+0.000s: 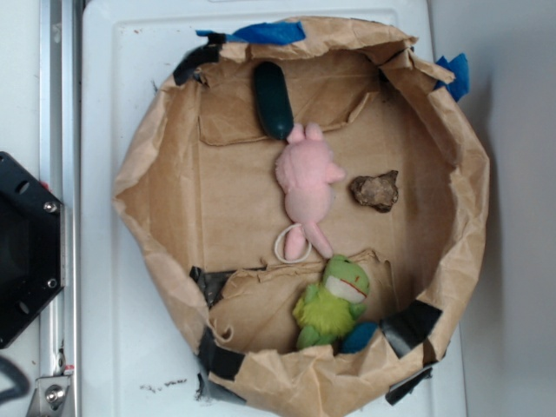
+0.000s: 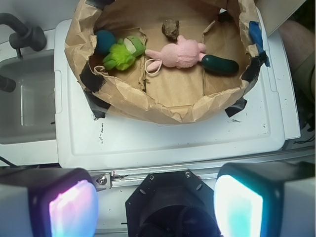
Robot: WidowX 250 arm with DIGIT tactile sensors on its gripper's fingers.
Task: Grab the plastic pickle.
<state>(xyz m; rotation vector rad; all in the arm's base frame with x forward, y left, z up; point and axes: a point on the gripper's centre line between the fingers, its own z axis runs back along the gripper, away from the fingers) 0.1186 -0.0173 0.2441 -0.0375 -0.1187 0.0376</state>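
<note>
Pickle (image 2: 220, 64) is way off from me, lying inside the paper bowl (image 1: 139, 174) by the wall, one end touching the pink plush's (image 1: 307, 178) head. My gripper (image 2: 155, 207) is nowhere near it, fingers wide apart, nothing between them, parked outside the bowl over the black base.

What could go wrong: the plush is touching the pickle, so a sloppy close might pinch its ear too, or nudge the pickle along the floor. The pickle looks glossy, so I'd guess it squirts out if I catch it near a rounded end. The crumpled wall beside it could snag a finger.

Overhead view shows no gripper at all. Wrist view shows my fingers (image 2: 71, 207), plus a sink (image 2: 29, 108) far left that overhead misses. Frog (image 1: 334, 300) and rock (image 1: 375, 189) show in both
</note>
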